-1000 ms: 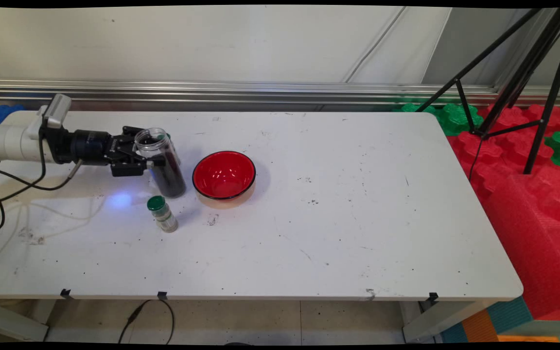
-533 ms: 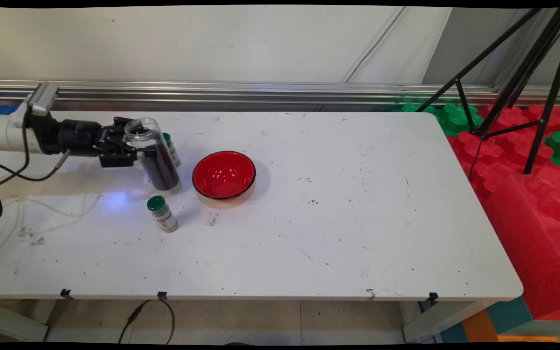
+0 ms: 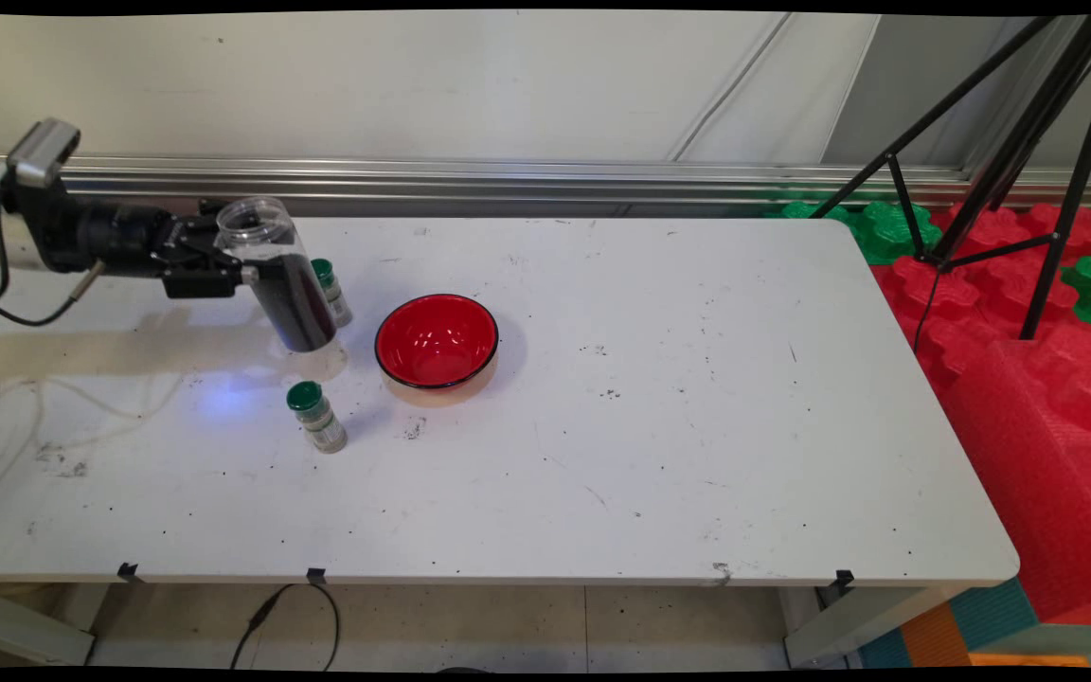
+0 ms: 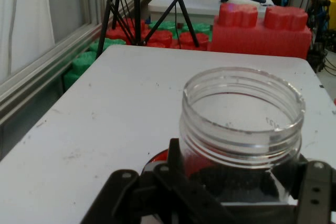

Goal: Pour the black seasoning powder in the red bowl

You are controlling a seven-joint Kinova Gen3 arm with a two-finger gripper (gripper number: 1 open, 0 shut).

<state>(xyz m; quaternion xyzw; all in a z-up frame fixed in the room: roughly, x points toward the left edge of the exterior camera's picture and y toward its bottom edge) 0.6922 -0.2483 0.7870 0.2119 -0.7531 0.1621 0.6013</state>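
My gripper [image 3: 247, 275] is shut on a clear open-topped jar [image 3: 276, 275] half full of dark grains, holding it upright and lifted off the white table [image 3: 697, 426] at the left. In the hand view the jar's open mouth [image 4: 242, 108] fills the lower right, between the black fingers [image 4: 173, 177]. A red bowl [image 3: 436, 339] stands just right of the jar. One small green-capped bottle [image 3: 330, 292] stands right behind the jar, another green-capped bottle [image 3: 316, 417] in front of it.
A black tripod [image 3: 1000, 161] stands off the table's right end above red and green foam blocks [image 3: 1028, 379]. A metal rail [image 3: 508, 175] runs along the wall behind the table.
The gripper has risen and drawn back to the left with the jar, lifting it off the table. The bottle behind it has come into view.
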